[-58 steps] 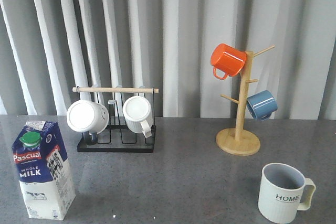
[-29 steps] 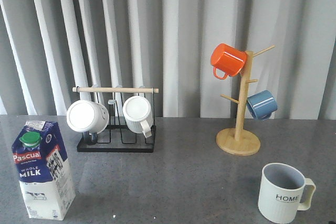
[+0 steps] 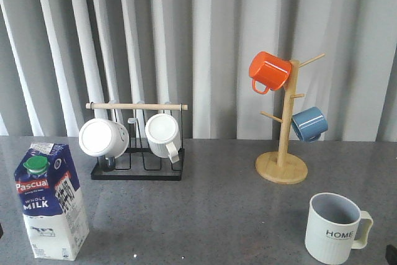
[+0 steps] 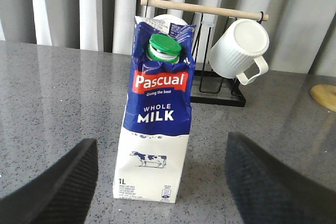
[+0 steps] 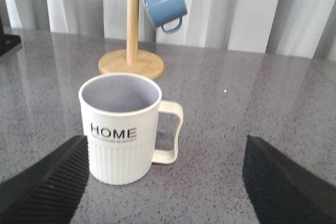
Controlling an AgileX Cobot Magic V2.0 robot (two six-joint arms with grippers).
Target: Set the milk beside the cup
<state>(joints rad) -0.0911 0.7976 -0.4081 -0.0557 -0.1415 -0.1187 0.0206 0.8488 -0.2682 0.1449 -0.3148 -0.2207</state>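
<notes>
On the grey speckled counter (image 3: 217, 209) I count one milk carton (image 3: 51, 200) and five mugs in all. The carton stands upright at the near left, green cap (image 3: 35, 164) on, its "Pascual" label facing forward. The one "HOME" cup (image 3: 335, 228) stands upright at the near right, well apart from the carton, handle pointing right.

Further back on the left is one black wire rack (image 3: 138, 153) with a wooden bar across its top; two white mugs lie tipped on it, the left white mug (image 3: 103, 138) and the right white mug (image 3: 164, 134). Back on the right stands one wooden mug tree (image 3: 283, 153), carrying one orange mug (image 3: 269, 71) up high and one blue mug (image 3: 309, 123) lower down.

My left gripper (image 4: 163, 182) is spread wide and holds nothing; the carton stands ahead of its two dark fingers (image 4: 58, 182) without touching either. My right gripper (image 5: 163, 182) is likewise wide apart and empty, with the "HOME" cup standing ahead of its fingers (image 5: 47, 182) and touching neither.
</notes>
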